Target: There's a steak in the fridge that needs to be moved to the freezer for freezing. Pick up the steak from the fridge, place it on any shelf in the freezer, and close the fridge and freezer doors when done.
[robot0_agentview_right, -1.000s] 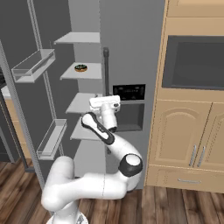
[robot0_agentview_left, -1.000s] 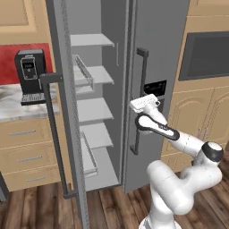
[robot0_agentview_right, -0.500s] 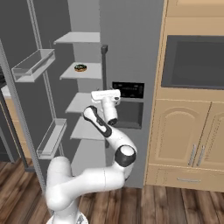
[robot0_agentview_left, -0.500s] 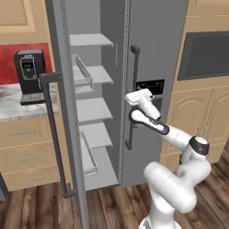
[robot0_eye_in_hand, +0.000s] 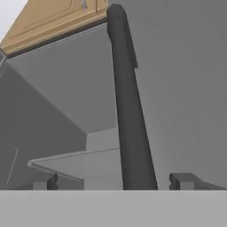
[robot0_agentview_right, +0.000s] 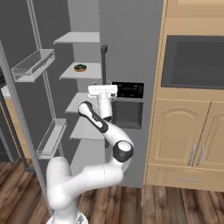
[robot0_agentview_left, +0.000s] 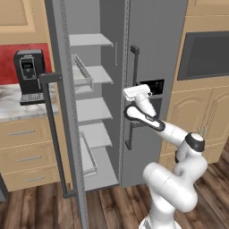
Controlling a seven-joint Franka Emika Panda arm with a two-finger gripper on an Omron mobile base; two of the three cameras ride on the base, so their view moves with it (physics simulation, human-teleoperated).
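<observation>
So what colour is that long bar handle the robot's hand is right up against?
Dark, almost black; the handle shows best in the hand view.

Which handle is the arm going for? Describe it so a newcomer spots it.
Find the tall grey fridge unit beside the wooden cabinets. Its closed door carries a black dispenser panel. The dark vertical bar handle runs along that door's edge next to the open shelves, between the open jaws; the other handle is on the swung-open door.
</observation>
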